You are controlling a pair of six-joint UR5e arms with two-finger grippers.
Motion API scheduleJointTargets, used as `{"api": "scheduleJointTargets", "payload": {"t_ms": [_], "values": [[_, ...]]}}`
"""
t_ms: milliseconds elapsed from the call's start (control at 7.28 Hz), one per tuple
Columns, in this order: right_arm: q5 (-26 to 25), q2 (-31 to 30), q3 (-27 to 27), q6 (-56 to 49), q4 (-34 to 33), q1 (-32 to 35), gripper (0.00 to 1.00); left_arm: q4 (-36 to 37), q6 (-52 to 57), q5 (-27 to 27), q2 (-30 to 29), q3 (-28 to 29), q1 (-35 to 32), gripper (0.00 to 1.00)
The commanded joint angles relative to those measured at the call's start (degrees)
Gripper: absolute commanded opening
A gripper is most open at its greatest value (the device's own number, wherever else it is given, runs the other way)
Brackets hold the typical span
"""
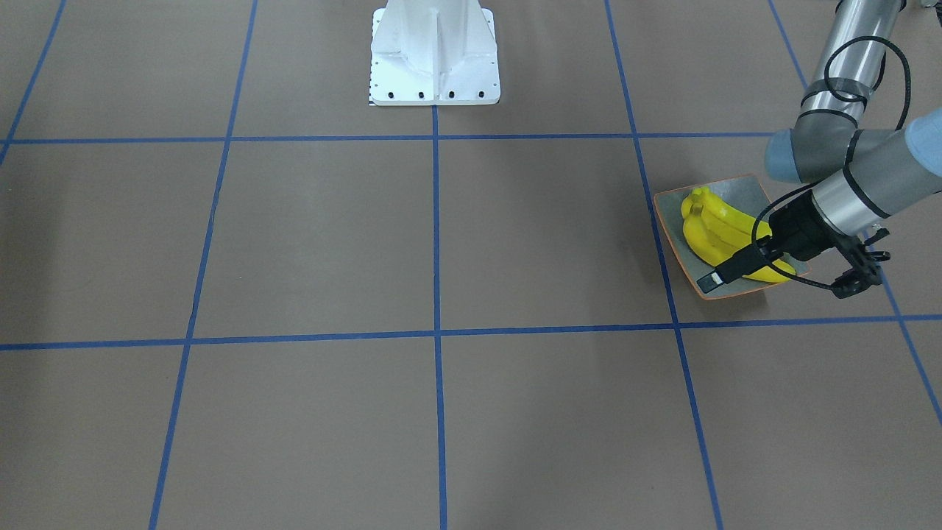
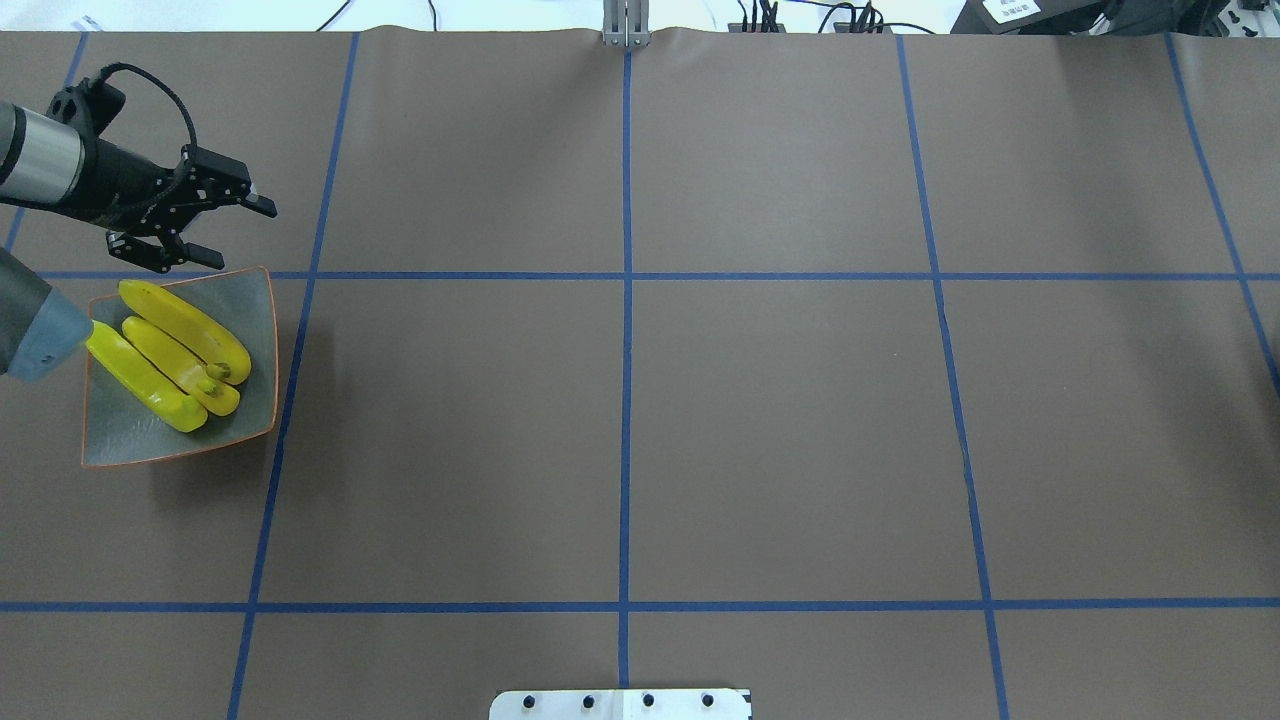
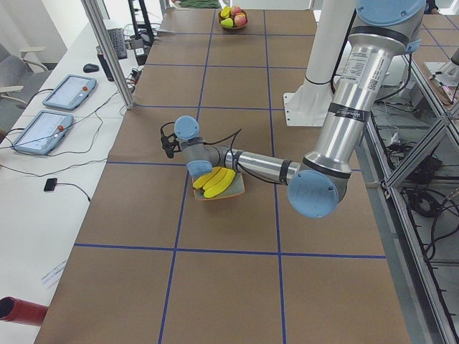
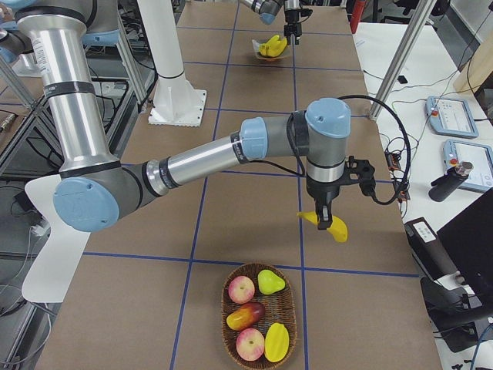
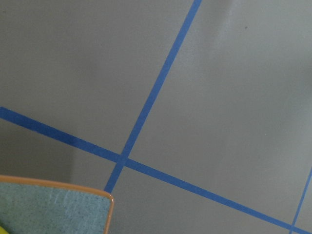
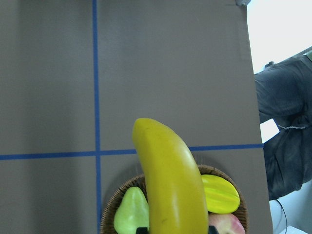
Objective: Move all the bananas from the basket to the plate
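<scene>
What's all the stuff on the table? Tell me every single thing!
bananas: three, yellow, side by side on the plate
banana: one, yellow, in the air near the basket
plate: one, grey-blue with an orange rim, on the table's left side
basket: one, brown wicker, at the table's right end
apples: two, red, in the basket
pear: one, green, in the basket
other fruit: two, one yellow and one red-yellow, in the basket
table: one, brown with blue tape lines
person: one, dark clothes, beside the table, partly seen
left gripper: black, open, empty, by the plate's far edge
right gripper: black, shut on the banana
</scene>
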Motion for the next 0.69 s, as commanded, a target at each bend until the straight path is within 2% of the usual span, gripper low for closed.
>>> {"api": "scheduleJointTargets", "payload": {"t_ms": [0,275,412,549], "values": [[5.5,6.5,1.2,14.8,0.3,-11.2,0.00,-0.1,-0.1,-0.1,0.0,-0.1,0.0,1.00],[8.8,12.8,0.9,25.5,0.6,-20.0,0.00,0.0,-0.1,-0.1,-1.0,-0.1,0.1,1.00],[9.1,14.4,1.0,33.8,5.9,-25.2,0.00,0.4,-2.6,-0.1,-3.1,0.0,0.2,1.00],[9.1,14.4,1.0,43.1,14.5,-29.1,0.00,0.5,-7.7,-0.1,-5.7,0.2,0.4,1.00]]}}
